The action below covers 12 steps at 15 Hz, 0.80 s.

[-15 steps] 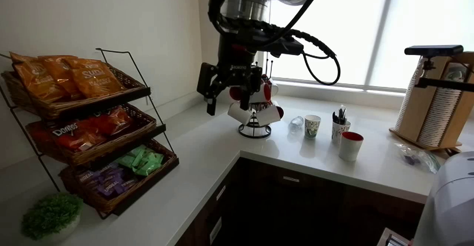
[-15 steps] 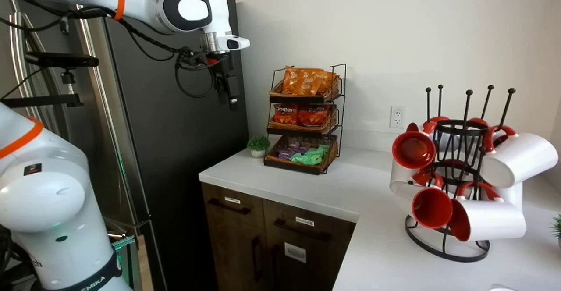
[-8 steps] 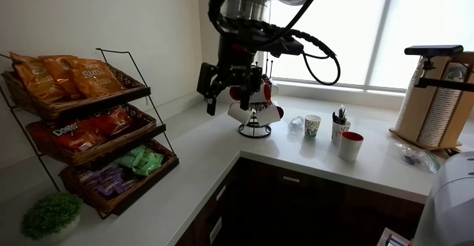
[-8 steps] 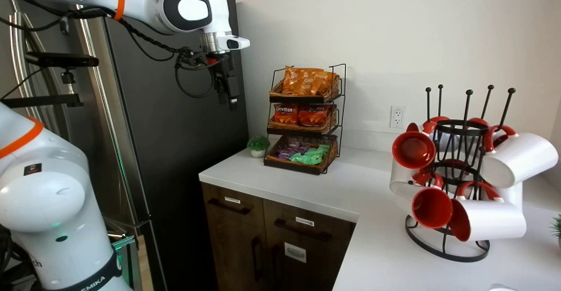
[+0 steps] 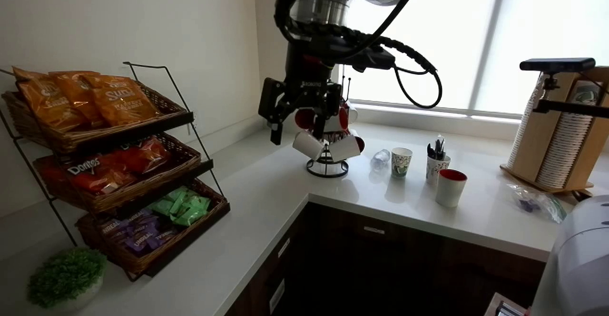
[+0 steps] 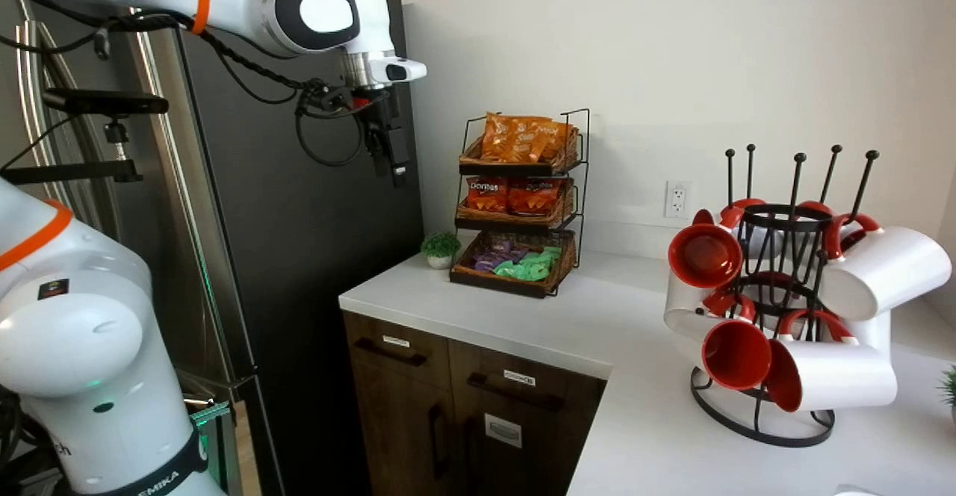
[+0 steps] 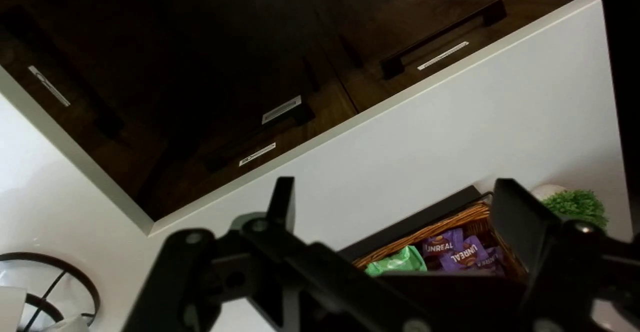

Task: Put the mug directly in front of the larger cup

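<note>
A white mug with a red inside (image 5: 449,193) stands upright on the counter in an exterior view; no handle shows. Behind it stand a patterned paper cup (image 5: 401,163) and a similar cup holding black utensils (image 5: 435,171). Which one counts as the larger cup I cannot tell. More white-and-red mugs hang on a black rack, in both exterior views (image 5: 345,148) (image 6: 836,376). My gripper (image 5: 297,135) is open and empty, high above the counter and far from the standing mug. It also shows in the wrist view (image 7: 394,187) and in an exterior view (image 6: 398,171).
A three-tier snack rack (image 5: 152,202) (image 6: 519,287) stands on the counter, with a potted plant (image 5: 66,278) beside it. Crumpled clear plastic (image 5: 380,159) lies near the cups. A wooden holder with stacked lids (image 5: 554,135) stands farther right. The counter has an inner corner (image 7: 151,227).
My gripper has shifted slightly right in an exterior view. It stays open. The mug, cups and racks have not moved.
</note>
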Each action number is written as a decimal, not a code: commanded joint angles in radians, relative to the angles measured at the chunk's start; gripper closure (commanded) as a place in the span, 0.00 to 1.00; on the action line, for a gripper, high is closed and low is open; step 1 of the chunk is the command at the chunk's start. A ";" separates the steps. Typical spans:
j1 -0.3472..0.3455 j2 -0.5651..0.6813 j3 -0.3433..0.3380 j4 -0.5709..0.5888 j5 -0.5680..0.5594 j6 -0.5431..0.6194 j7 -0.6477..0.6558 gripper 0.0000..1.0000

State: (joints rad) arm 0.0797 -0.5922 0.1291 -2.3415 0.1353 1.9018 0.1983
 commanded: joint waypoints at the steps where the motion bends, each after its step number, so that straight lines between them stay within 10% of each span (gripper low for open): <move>1: -0.030 -0.198 -0.022 -0.148 -0.011 0.037 0.022 0.00; 8: -0.162 -0.558 -0.160 -0.344 -0.025 0.073 -0.006 0.00; 9: -0.123 -0.409 -0.135 -0.235 0.000 0.034 -0.012 0.00; 12: -0.168 -0.515 -0.171 -0.284 -0.006 0.035 -0.022 0.00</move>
State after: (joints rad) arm -0.0765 -1.1094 -0.0484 -2.6277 0.1193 1.9392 0.1855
